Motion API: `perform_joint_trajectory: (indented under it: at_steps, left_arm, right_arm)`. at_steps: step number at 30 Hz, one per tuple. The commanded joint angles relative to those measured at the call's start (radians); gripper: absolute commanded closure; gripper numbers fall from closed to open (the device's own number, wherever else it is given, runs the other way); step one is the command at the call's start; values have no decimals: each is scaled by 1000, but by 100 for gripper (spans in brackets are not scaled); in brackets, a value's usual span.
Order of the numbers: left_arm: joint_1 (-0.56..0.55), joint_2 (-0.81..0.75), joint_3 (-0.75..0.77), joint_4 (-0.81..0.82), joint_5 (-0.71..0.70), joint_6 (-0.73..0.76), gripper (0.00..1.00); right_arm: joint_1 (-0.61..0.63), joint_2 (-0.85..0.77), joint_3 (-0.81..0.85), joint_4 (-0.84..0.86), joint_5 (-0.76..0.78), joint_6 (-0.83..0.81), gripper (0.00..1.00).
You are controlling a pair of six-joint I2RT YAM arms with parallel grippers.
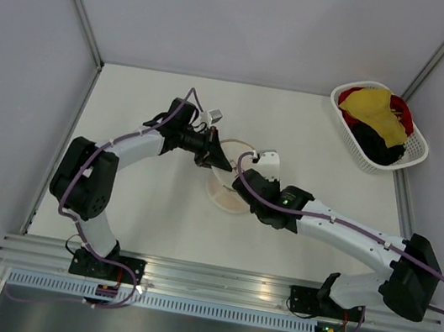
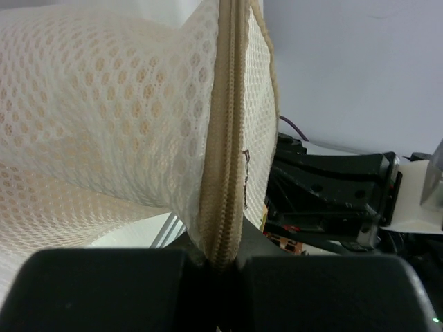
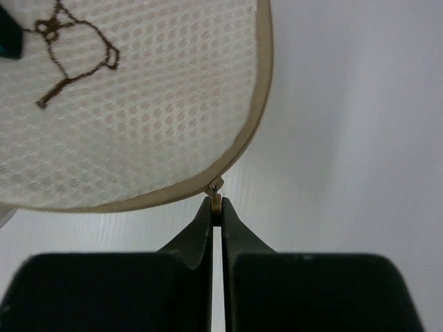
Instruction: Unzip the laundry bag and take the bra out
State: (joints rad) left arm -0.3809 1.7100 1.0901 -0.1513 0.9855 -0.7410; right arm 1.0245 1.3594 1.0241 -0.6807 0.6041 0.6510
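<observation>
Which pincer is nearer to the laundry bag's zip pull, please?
Right. The right pincer is shut on the zip pull; the left pincer clamps the laundry bag elsewhere along its rim.

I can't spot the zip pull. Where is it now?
In the right wrist view, the zip pull sits at the laundry bag's lower rim, pinched in the right hand.

Left gripper (image 2: 220,266) clamped on the rim of a translucent white mesh laundry bag (image 2: 104,124).

The bag fills the upper left and centre of the frame. Its beige zip (image 2: 225,159), fully fastened along the visible stretch, runs straight down the middle and ends pinched between the two black fingers (image 2: 104,290) at the bottom edge. A black and white robot arm (image 2: 332,197) sits at middle right, behind the bag, against a pale wall.
</observation>
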Motion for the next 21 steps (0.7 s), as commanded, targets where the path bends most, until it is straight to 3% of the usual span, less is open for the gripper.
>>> perform_joint_trajectory:
  at_steps: [1, 7, 14, 15, 16, 18, 19, 21]
  left_arm:
    - [5, 33, 92, -91, 110, 138, 98]
    - [5, 130, 235, -218, 252, 302, 98]
    - [-12, 296, 438, -552, 312, 592, 98]
    - [-15, 310, 456, -582, 296, 612, 93]
    - [-19, 318, 470, -585, 265, 612, 65]
    - [-23, 307, 461, -588, 174, 605, 38]
    - [-23, 297, 444, -574, 148, 595, 4]
    - [-23, 240, 416, -545, 43, 540, 0]
  right_arm:
    - [-20, 40, 47, -137, 148, 30, 99]
    - [-47, 96, 63, -117, 148, -1, 99]
    - [-52, 67, 62, -123, 160, -13, 99]
    - [-50, 64, 60, -123, 155, -13, 100]
    - [-50, 61, 60, -125, 157, -14, 100]
    - [-50, 52, 56, -122, 149, -14, 99]
    - [-50, 49, 56, -122, 146, -14, 100]
    - [-50, 47, 60, -120, 135, -16, 99]
